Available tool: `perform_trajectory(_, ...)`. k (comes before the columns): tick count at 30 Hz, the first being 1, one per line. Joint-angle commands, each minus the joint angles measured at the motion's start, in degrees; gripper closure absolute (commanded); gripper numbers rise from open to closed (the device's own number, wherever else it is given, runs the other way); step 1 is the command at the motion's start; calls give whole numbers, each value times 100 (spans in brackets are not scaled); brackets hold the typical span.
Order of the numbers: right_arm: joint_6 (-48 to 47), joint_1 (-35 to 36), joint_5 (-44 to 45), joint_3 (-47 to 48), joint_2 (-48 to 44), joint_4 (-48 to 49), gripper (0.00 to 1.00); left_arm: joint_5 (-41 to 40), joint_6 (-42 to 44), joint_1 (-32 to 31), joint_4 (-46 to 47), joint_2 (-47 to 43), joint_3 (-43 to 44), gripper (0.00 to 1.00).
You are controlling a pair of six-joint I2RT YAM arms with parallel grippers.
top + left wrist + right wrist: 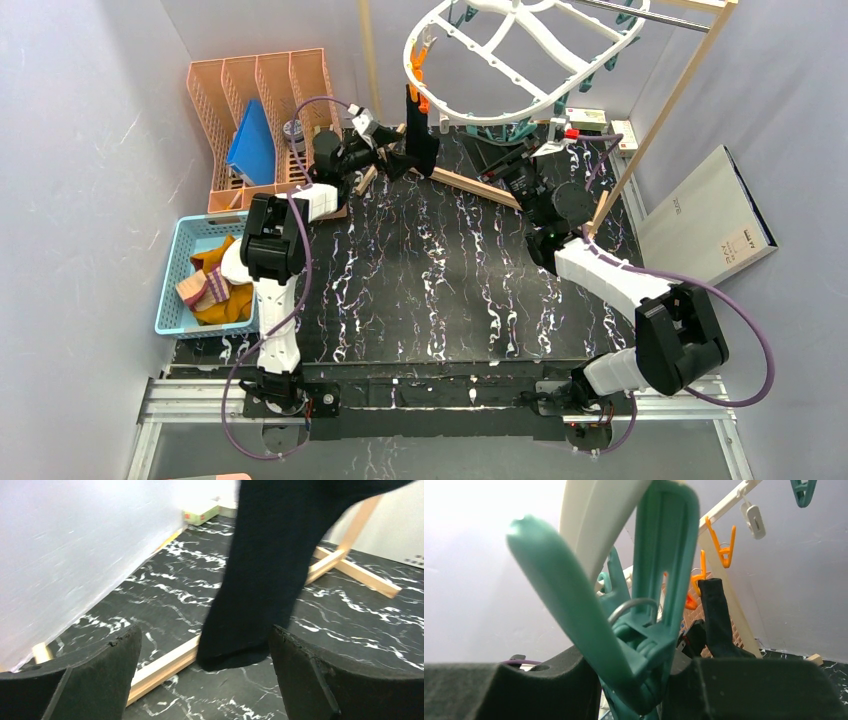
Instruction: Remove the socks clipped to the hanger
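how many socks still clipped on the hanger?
1. The black sock hangs from an orange clip on the left rim of the hanger, in front of the open left gripper. The hanger's far edge is out of frame, so more could be hidden.

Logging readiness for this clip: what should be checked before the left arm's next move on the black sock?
1. Left gripper open: ok.
2. Black sock lined up between its fingers: ok.
3. Sock freed from orange clip: not ok, its top is clipped.
4. Right gripper shut on teal clip: ok.
5. Hanger steady: cannot tell.
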Motion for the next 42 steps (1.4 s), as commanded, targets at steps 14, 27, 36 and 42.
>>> perform_trajectory(14,-107,-62,138,284,112,38,72,1733,-1004,-291,215,86,862,59)
perform_trajectory(27,-124,-60,138,263,21,-5,72,1522,-794,-288,230,-96,-38,60)
perform_trajectory(36,-91,-64,122,222,7,-7,72,1339,-790,-290,319,-127,13,100)
perform_trajectory(42,-30,-68,138,250,-38,-173,54,1170,-783,-290,401,-483,-514,100)
